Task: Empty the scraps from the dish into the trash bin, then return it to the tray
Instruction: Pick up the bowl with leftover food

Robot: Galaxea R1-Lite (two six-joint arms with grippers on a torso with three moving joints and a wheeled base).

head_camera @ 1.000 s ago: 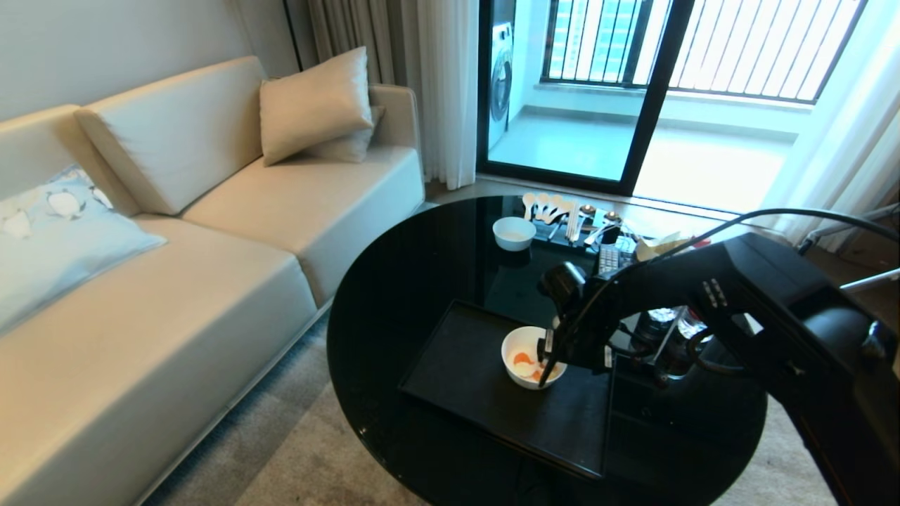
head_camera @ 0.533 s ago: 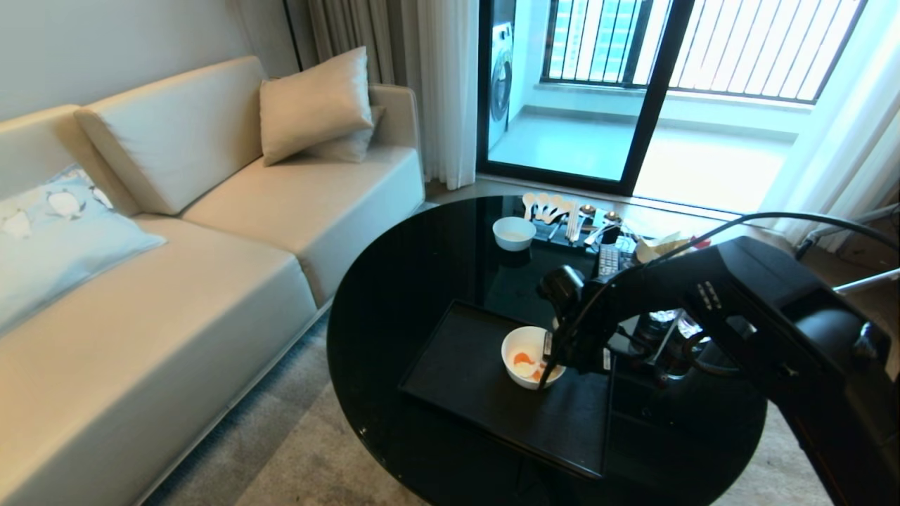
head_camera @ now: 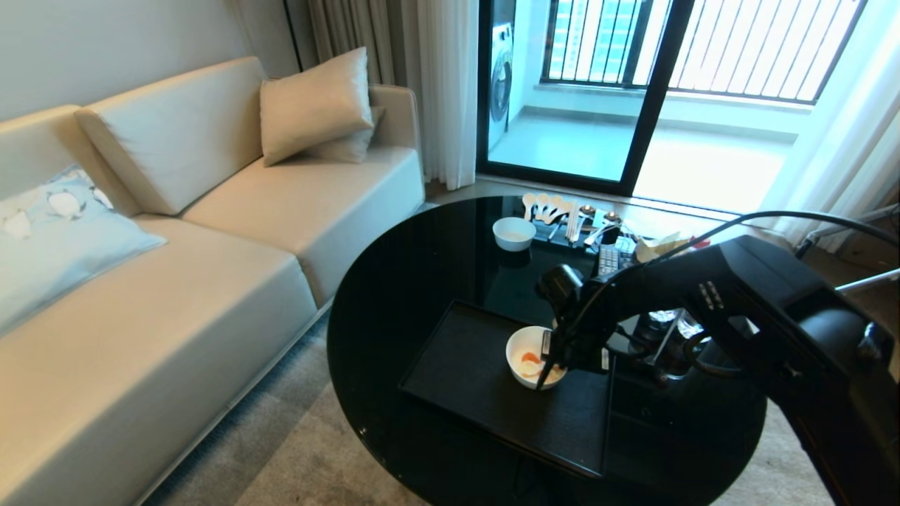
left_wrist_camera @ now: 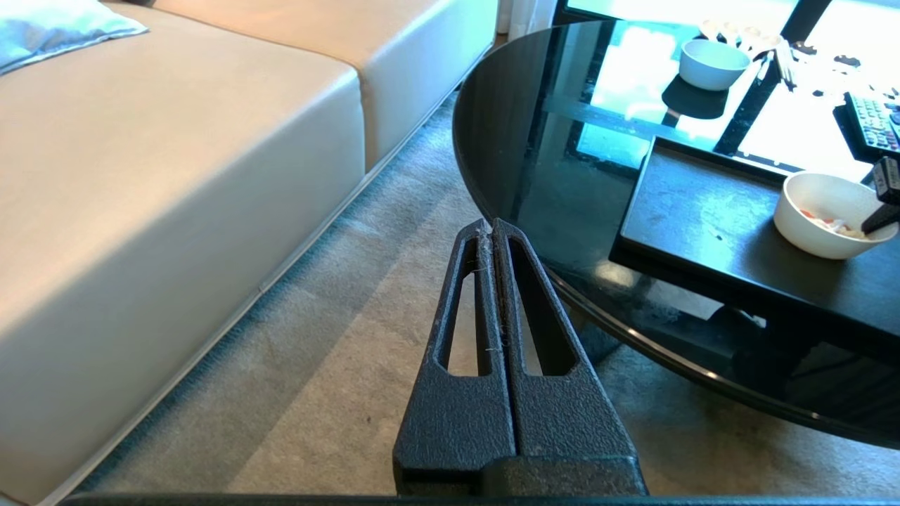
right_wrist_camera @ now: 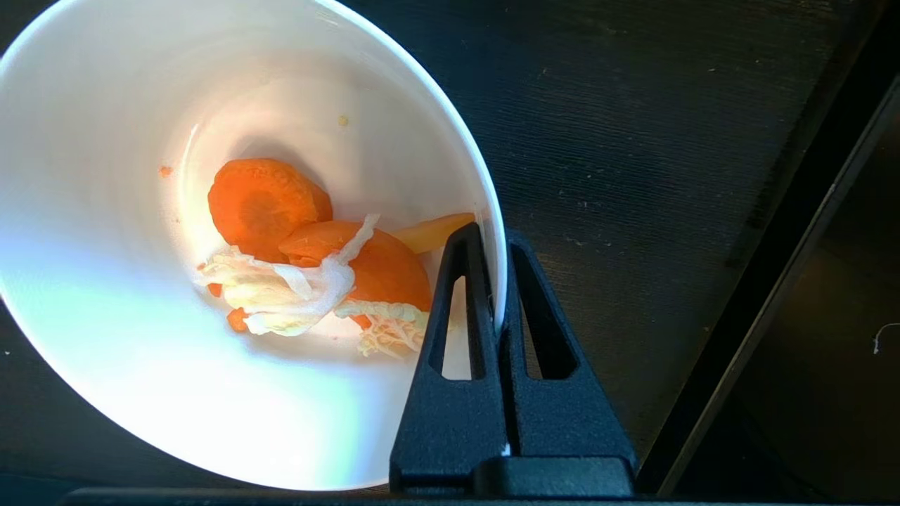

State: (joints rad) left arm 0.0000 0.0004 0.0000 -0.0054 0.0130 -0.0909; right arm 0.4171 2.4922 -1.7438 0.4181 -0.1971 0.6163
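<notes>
Right gripper (right_wrist_camera: 496, 281) clamps the rim of the dish (right_wrist_camera: 211, 393), which sits on the tray (head_camera: 464, 372), scraps (right_wrist_camera: 302, 267) inside. Lifting, dumping and returning all remain; no trash bin in sight. Left gripper (left_wrist_camera: 492, 239) hangs clenched, parked beside the table.

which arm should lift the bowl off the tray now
Right. The right gripper is already shut on the dish rim, on the tray. The left gripper hangs shut beside the table.
</notes>
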